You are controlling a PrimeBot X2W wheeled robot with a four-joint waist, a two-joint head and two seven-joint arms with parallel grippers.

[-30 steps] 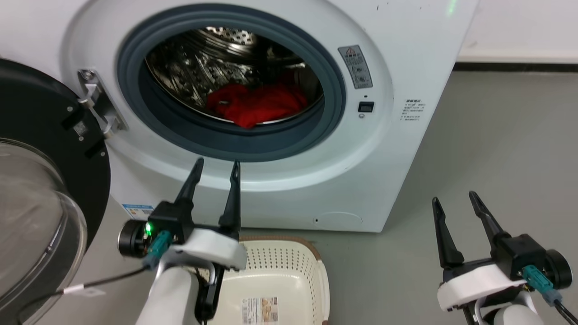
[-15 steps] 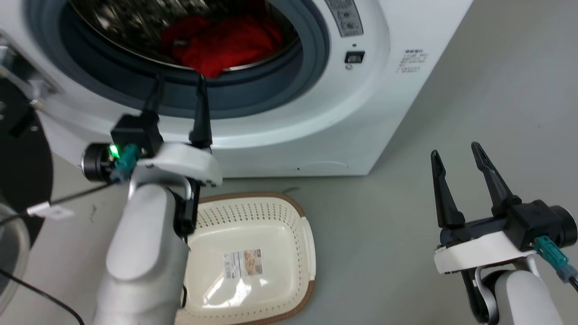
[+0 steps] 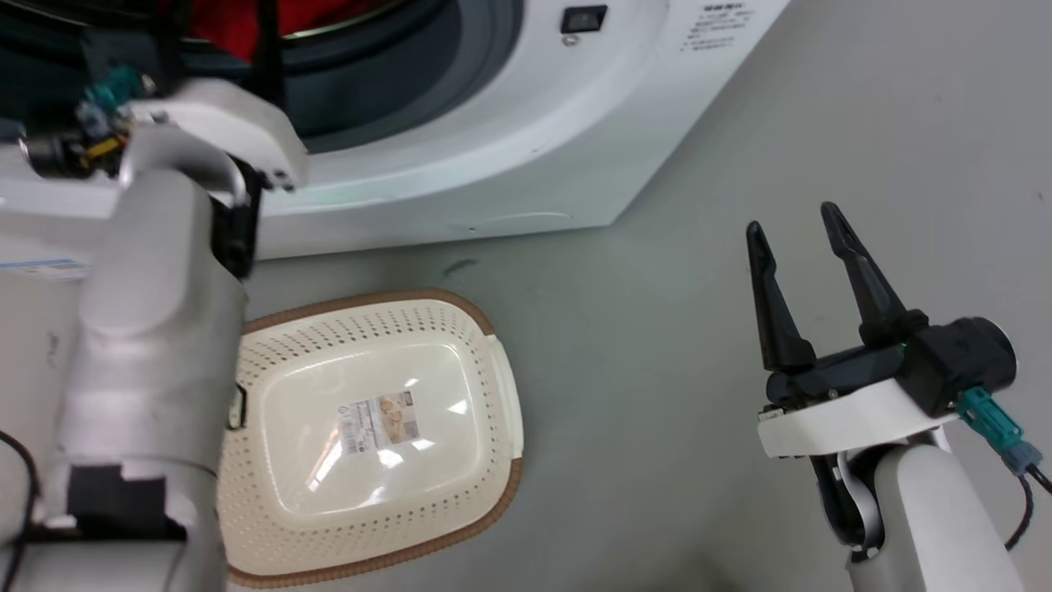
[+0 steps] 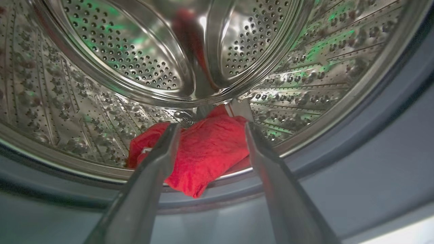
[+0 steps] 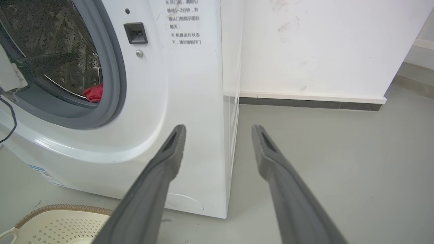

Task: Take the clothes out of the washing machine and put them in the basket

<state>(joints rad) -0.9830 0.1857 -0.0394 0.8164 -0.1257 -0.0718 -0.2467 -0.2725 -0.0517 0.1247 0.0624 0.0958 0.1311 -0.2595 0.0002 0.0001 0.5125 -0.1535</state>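
The washing machine [image 3: 509, 140] stands open, its grey ring [image 4: 373, 135] framing the steel drum [image 4: 129, 57]. The red clothes [image 4: 203, 152] lie bunched at the drum's front lip, one corner hanging over the ring; they also show as a red edge [image 3: 234, 20] and a scrap [image 5: 94, 93]. My left gripper [image 4: 212, 126] is open at the door opening, its fingers either side of the bundle and short of it. The cream basket [image 3: 493, 362] sits empty on the floor below that arm. Off to the right over the floor, my right gripper [image 3: 793, 218] is open and holds nothing.
Grey floor [image 3: 657, 329] spreads to the right of the machine. A white wall with a dark baseboard [image 5: 305, 103] runs behind. My pale left forearm [image 3: 148, 345] covers the basket's left rim. A cable [image 5: 8, 125] hangs by the machine's front.
The head camera has tilted down, so the machine slid up the picture. My left gripper has pushed forward from below the door into the opening, towards the clothes. The right gripper has moved a little way, and lower.
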